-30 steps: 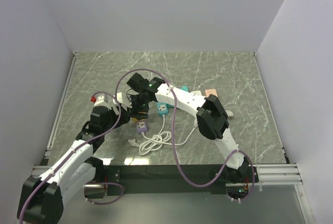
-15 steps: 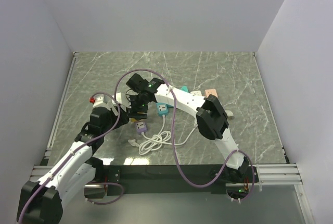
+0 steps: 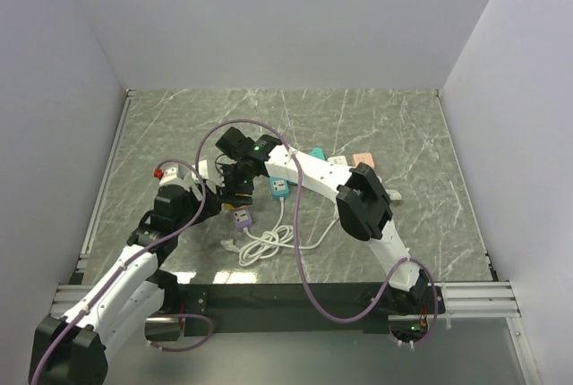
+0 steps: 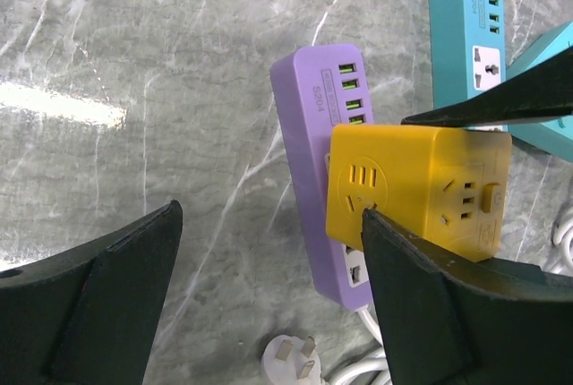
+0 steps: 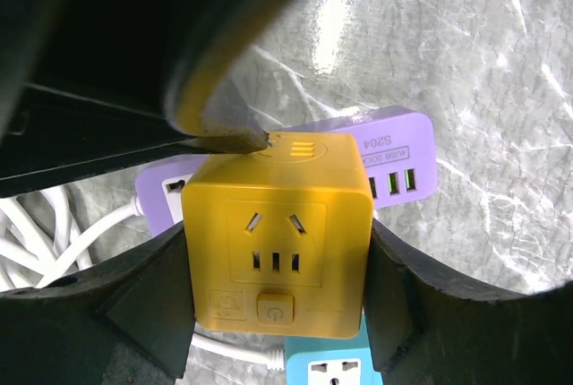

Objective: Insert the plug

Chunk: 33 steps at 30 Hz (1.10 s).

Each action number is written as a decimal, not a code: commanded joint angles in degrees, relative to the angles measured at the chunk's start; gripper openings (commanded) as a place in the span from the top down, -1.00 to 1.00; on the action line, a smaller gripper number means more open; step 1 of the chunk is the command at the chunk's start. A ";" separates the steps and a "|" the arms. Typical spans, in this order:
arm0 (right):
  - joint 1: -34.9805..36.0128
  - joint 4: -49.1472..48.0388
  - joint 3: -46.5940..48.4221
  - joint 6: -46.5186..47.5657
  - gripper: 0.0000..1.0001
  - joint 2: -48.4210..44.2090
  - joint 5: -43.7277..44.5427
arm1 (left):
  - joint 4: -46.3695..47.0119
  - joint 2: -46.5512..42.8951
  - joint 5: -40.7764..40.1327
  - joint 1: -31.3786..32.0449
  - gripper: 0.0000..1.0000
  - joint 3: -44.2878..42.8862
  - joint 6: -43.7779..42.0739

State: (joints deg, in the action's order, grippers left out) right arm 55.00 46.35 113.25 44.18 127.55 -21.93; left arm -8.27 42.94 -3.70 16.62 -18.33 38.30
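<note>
- Nearest the arm bases, the white plug (image 4: pixel 291 358) lies loose on the counter (image 3: pixel 394 125), at the end of its coiled cable (image 3: pixel 264 242). I take this to be the plug to insert. It sits at the bottom edge of the left wrist view, prongs pointing up and to the right, and is partly cut off.
- Just beyond it, my left fingers (image 4: pixel 116 286) stand wide apart and carry nothing. One tip is at the face of the yellow socket cube (image 4: pixel 416 188); whether it touches, I cannot tell.
- The plug lies on the base side of the left fingers, not between them. The left arm is clearly the nearer one, so I judge it has to draw back and drop to take the plug.
- Next, my right fingers (image 5: pixel 134 304) are clamped on the cube's two sides. They hold it over the purple strip (image 4: pixel 309 125) with one socket face turned to each wrist camera.
- Farthest is the teal strip (image 4: pixel 466 27), beside the purple one.
- The cube's underside is hidden, so I cannot tell whether it is seated on the strip.
</note>
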 commanded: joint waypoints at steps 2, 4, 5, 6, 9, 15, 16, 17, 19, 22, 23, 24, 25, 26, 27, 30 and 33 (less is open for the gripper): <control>0.11 3.49 -2.07 -0.85 1.00 1.22 3.74 | 10.56 -5.04 5.02 0.34 -0.73 -1.36 1.07; 0.02 3.40 -2.51 -0.85 1.00 0.78 3.74 | 10.47 -6.28 4.94 0.34 -0.71 -1.36 1.25; -0.07 3.40 -2.86 -0.94 1.00 0.69 3.74 | 10.21 -6.64 4.76 0.34 -0.71 -1.27 1.33; -0.16 3.40 -3.04 -1.03 1.00 0.51 3.74 | 10.03 -6.81 4.59 0.34 -0.71 -1.19 1.42; -0.16 3.40 -3.56 -1.12 1.00 0.16 3.30 | 8.90 -7.78 3.88 0.34 -0.71 -1.10 1.77; -0.25 3.31 -4.62 -1.64 1.00 0.25 3.91 | 7.13 -10.50 -0.43 0.34 -0.71 -0.83 2.21; -0.33 3.22 -4.71 -1.82 1.00 0.33 4.00 | 7.48 -10.68 -0.17 0.34 -0.70 -0.66 2.21; -0.34 3.14 -4.88 -1.99 1.00 0.33 4.18 | 7.48 -10.77 0.01 0.34 -0.69 -0.48 2.21; -0.51 1.82 -5.93 -2.69 1.00 0.16 5.84 | 7.57 -10.68 0.10 0.34 -0.69 -0.31 2.13; -1.04 -2.30 -8.30 -3.92 1.00 -1.50 8.82 | 7.83 -9.55 0.36 0.34 -0.71 -0.22 1.86; -1.65 -3.71 -8.92 -4.28 1.00 -2.12 9.27 | 7.83 -9.02 0.54 0.34 -0.72 -0.39 1.77; -1.91 -5.63 -9.53 -4.37 1.00 -2.82 9.02 | 7.83 -8.58 0.45 0.34 -0.72 -0.48 1.77; -2.18 -6.70 -11.11 -4.20 1.00 -4.57 8.23 | 7.83 -7.79 -0.16 0.34 -0.72 -0.66 1.77; -2.35 -7.75 -11.82 -3.93 1.00 -5.46 7.87 | 7.66 -7.43 -0.60 0.34 -0.72 -0.83 1.86; -2.36 -8.20 -12.26 -3.58 1.00 -6.08 7.78 | 7.14 -7.17 -1.38 0.34 -0.72 -0.92 1.86; -2.88 -5.22 -9.99 -2.00 1.00 -5.39 7.78 | 6.08 -6.20 -4.64 0.34 -0.74 -1.18 2.30; -3.59 -3.64 -7.17 -1.21 1.00 -4.41 6.64 | 7.12 -6.02 -7.45 0.25 -0.76 -0.40 3.35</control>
State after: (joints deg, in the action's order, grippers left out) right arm 53.17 37.89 104.03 41.89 122.50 -18.65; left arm -6.94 36.97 -7.44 17.06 -16.75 39.88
